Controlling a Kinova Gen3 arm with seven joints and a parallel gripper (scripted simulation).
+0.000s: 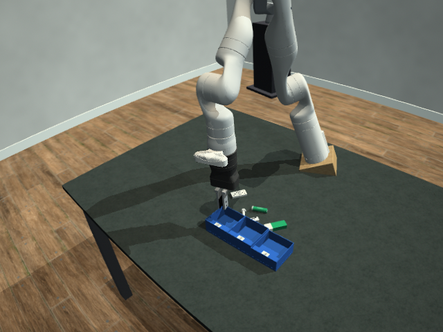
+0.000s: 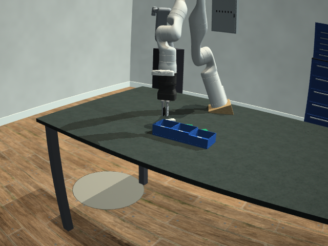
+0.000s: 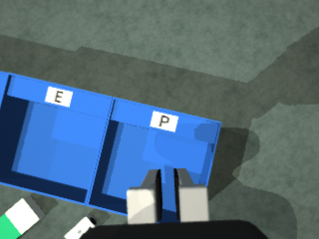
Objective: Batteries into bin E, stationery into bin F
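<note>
Batteries and stationery lie on the dark table [image 1: 322, 257] behind the blue three-compartment bin tray [image 1: 271, 265]: a green cylindrical battery [image 1: 259, 209], a green-and-white eraser [image 1: 276, 225], and a small white piece [image 1: 255, 218] too small to identify. From the exterior view the tray's wall mostly hides them. The two-finger gripper [image 1: 222, 201] hangs over the end compartment marked P, fingers nearly together, holding nothing. A white domino [image 1: 238, 194] lies just beside it.

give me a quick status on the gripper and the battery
Gripper nearly shut, empty, over bin P. Green battery on table behind bins, untouched. Bin E empty. Nothing blocking.
</note>
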